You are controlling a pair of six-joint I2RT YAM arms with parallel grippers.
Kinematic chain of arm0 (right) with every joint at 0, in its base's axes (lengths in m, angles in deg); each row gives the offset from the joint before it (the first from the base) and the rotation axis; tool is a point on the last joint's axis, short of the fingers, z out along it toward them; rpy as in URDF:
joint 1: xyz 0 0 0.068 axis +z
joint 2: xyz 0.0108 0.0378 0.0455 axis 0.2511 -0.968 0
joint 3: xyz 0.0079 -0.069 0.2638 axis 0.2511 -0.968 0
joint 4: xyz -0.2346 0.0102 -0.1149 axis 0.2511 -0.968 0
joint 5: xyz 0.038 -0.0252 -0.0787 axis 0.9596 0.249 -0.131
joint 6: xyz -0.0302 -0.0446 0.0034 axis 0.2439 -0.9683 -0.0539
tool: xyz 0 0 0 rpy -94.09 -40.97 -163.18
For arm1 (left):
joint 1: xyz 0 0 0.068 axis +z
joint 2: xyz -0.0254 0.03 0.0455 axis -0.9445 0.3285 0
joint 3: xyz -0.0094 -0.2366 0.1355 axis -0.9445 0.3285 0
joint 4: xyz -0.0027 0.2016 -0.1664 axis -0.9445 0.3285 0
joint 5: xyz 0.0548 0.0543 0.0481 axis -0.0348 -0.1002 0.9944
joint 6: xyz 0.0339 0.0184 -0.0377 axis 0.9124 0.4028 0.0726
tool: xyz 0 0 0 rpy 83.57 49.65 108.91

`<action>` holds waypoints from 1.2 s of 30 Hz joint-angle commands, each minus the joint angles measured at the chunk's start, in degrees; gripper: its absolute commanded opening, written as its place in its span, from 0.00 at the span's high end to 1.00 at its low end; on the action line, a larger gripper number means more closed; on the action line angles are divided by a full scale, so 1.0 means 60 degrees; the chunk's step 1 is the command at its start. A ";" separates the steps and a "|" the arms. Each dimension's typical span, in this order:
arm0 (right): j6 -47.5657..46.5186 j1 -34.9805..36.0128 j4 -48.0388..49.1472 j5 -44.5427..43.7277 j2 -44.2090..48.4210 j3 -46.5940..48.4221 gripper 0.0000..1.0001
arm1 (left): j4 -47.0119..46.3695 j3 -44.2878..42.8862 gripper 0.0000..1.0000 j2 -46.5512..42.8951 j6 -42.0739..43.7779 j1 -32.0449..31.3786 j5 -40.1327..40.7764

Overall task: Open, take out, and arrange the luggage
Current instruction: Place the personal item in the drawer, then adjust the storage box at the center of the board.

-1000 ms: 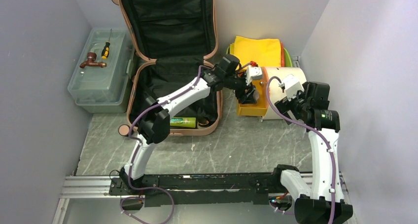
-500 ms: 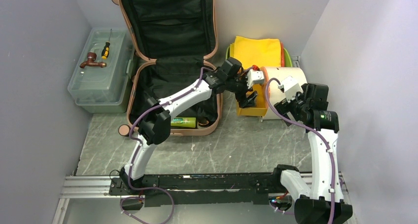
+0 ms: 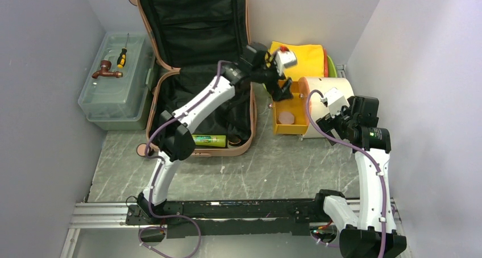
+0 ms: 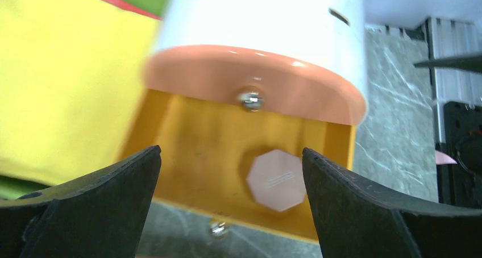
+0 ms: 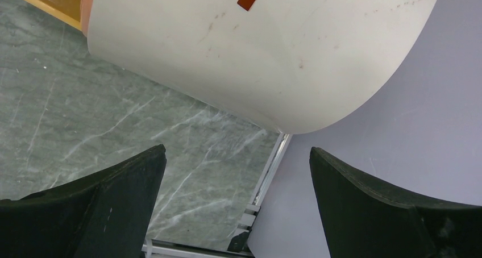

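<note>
The salmon-pink luggage (image 3: 193, 30) lies open, its lid leaning on the back wall and black lining showing. A green tube (image 3: 209, 139) and a small brown item (image 3: 233, 140) lie in its lower half. My left gripper (image 3: 282, 91) (image 4: 230, 155) is open and empty, hovering above an orange drawer (image 3: 299, 111) (image 4: 193, 138). A pink octagonal piece (image 3: 287, 118) (image 4: 276, 179) lies in the drawer. My right gripper (image 3: 328, 123) (image 5: 237, 155) is open and empty beside the white round cabinet (image 3: 332, 90) (image 5: 256, 53).
A yellow cloth (image 3: 295, 59) (image 4: 68, 76) lies on a lime green tray (image 3: 331, 65) behind the cabinet. A translucent toolbox (image 3: 113, 96) at the left carries a screwdriver (image 3: 121, 57) and a brown tap (image 3: 106, 70). Walls stand close on both sides.
My left gripper has lifted out of the orange drawer and moved back. The pink piece now shows lying in the drawer. The right arm has hardly moved.
</note>
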 commanded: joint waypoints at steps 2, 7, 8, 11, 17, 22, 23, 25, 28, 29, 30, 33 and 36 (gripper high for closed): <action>-0.0029 -0.0021 0.0431 -0.0051 -0.0106 0.0040 0.00 | 0.0961 -0.1539 0.01 -0.0635 -0.0679 0.1224 -0.0363; -0.0038 -0.0021 0.0671 -0.0044 -0.0473 0.0168 0.00 | 0.2805 0.0063 0.00 -0.2080 0.1304 0.2128 0.0363; -0.0039 -0.0021 0.0716 -0.0044 -0.0553 0.0190 0.00 | 0.3109 0.0831 0.00 -0.2487 0.1828 0.2259 0.0444; -0.0018 -0.0028 0.0836 0.0017 -0.0882 0.0302 0.00 | 0.3920 0.3020 0.00 -0.3679 0.3271 0.2661 0.0280; 0.0064 -0.0021 0.1070 0.0151 -0.1631 0.0515 0.00 | 0.6641 0.4922 0.01 -0.4347 0.4906 0.2931 -0.0562; -0.0083 -0.0021 0.1266 0.0196 -0.2230 0.0662 0.00 | 0.8566 0.5353 0.00 -0.3580 0.6387 0.2947 -0.0707; -0.0127 -0.0021 0.1285 0.0235 -0.2355 0.0711 0.00 | 0.8624 0.5480 0.00 -0.3442 0.6473 0.2947 -0.0680; -0.0166 -0.0021 0.1253 0.0295 -0.2703 0.0884 0.00 | 0.8528 0.5853 0.01 -0.3179 0.6589 0.2947 -0.0547; -0.0242 -0.0021 0.1045 0.0351 -0.3082 0.1306 0.00 | 0.8371 0.6248 0.01 -0.2891 0.6821 0.2947 -0.0354; -0.0275 -0.0021 0.1016 0.0333 -0.3174 0.1413 0.00 | 0.8527 0.6317 0.01 -0.2772 0.7031 0.2940 -0.0433; -0.0330 -0.0021 0.1042 0.0305 -0.3216 0.1472 0.00 | 0.8739 0.6351 0.01 -0.2662 0.7270 0.2915 -0.0580; -0.0368 -0.0021 0.1184 0.0217 -0.3228 0.1494 0.00 | 0.9083 0.6594 0.01 -0.2422 0.7922 0.2732 -0.0698; -0.0179 -0.0021 0.1308 0.0120 -0.3155 0.1413 0.00 | 0.8201 0.7354 0.01 -0.2572 0.7845 0.2361 0.0069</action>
